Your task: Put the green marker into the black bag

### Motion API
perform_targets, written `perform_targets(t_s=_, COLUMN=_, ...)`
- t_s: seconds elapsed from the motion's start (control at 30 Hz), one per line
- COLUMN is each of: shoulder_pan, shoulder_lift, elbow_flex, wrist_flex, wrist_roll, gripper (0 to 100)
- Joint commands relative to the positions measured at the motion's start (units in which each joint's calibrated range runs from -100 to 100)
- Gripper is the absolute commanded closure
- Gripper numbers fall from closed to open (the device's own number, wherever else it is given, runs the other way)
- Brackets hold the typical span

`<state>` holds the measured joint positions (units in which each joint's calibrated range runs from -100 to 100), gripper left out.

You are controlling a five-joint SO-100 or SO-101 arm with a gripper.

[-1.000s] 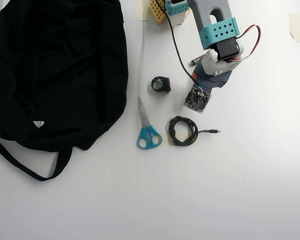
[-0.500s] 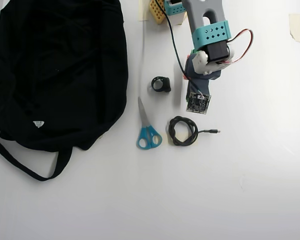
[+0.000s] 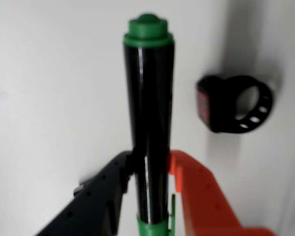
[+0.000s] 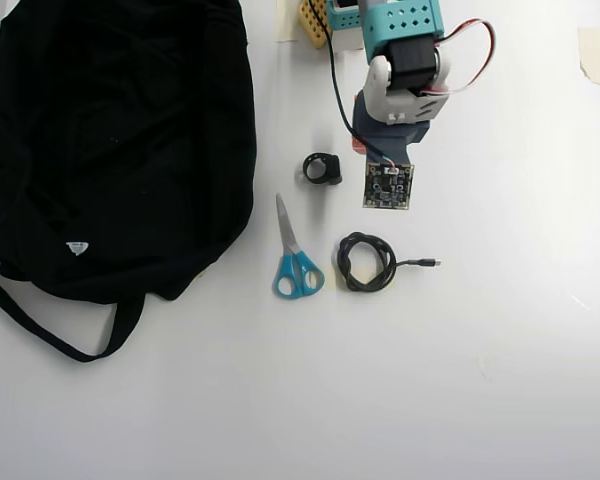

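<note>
Blue-handled scissors (image 4: 294,259) lie between a black ring (image 4: 322,168) and a coiled black cable (image 4: 368,262).

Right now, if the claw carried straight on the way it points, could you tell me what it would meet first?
Probably bare table: the claw, shut on the green marker, points down at white surface in the wrist view. The black ring lies off to the right.

Light: bright, even; white worktop (image 4: 500,380) nearly blown out.
Shadows: faint beside the blue-handled scissors (image 4: 295,258).
Focus: wrist view soft; the black plastic ring (image 3: 236,103) is blurred.
Glare: streak along the black-barrelled green marker (image 3: 148,123).
</note>
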<state>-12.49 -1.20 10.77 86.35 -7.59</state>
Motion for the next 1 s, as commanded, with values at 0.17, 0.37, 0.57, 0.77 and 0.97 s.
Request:
perform_targets(t_s=0.17, shoulder_pan=3.67, shoulder_lift=-5.68, elbow_flex=-0.89, wrist_flex=3.75, wrist_roll=0.46, gripper=98)
perform_targets(t_s=0.37, shoulder_pan=8.9, shoulder_lift=-9.25, elbow_flex=-0.89, wrist_flex=4.27, wrist_roll=0.46, gripper=98)
perform_targets(t_s=0.57, shoulder_pan=18.03, shoulder_lift=-12.16, elbow_flex=-0.89, wrist_flex=3.83, wrist_roll=0.31, gripper=98)
perform_targets(t_s=0.77, shoulder_pan=27.15, shoulder_lift=-12.16, elbow_flex=-1.79, wrist_flex=3.4, wrist_roll=0.31, gripper=98)
perform_targets(t_s=0.97, shoulder_pan=36.28, shoulder_lift=-12.16, elbow_flex=-1.88, wrist_flex=-0.13, wrist_roll=-0.01, gripper=98)
